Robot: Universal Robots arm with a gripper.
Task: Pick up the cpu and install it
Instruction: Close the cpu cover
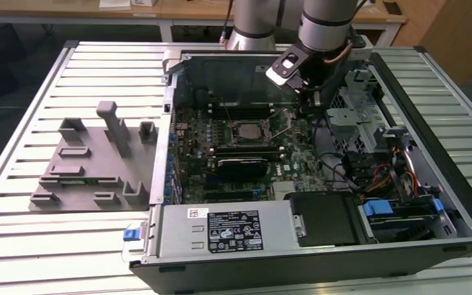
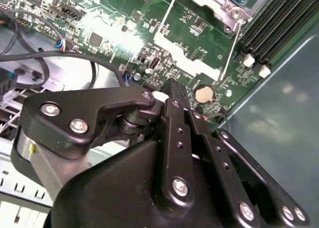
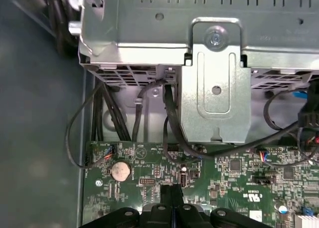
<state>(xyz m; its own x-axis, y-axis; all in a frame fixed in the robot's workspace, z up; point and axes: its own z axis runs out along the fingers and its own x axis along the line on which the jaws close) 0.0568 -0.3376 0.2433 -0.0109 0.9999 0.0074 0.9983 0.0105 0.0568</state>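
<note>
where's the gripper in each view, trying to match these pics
Exterior view: the gripper hangs inside the case, to that view's right of the cpu socket.
First wrist view: gripper over the motherboard, near the coin battery.
Second wrist view: gripper beside that battery.
Shared landmark: the green motherboard.

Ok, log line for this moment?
gripper shut | over motherboard, near coin cell | cpu in socket: yes

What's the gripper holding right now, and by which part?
Nothing, as far as shows: the gripper is shut, with nothing seen in its grip, just above the motherboard.
</note>
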